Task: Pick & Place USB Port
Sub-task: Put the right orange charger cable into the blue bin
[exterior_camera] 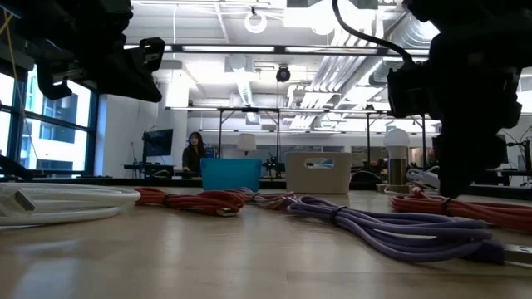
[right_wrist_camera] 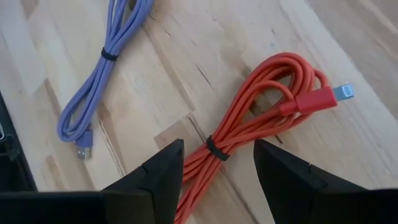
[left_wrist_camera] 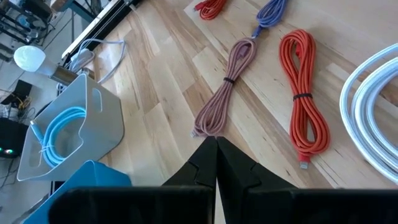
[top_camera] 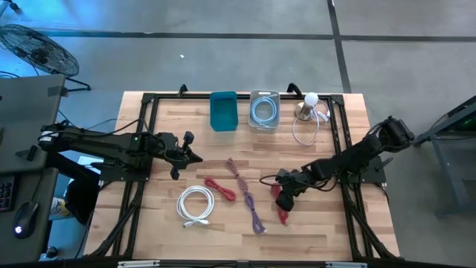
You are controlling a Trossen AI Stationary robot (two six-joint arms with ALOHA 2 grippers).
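Right now the right gripper, fingers apart, straddles the red cable at lower right of the high view; closing off-centre risks snagging only some strands; left gripper, fingers together, waits.

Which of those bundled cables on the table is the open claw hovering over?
The red cable nearest the right edge, lying under the right gripper. The other red one lies mid-table by the white coil; the purple and brownish cables lie between them.

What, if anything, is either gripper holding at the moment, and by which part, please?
Nothing is held. The right gripper stands open over the red cable, its fingers on either side of the bundle, not closed. The left gripper is shut and empty.
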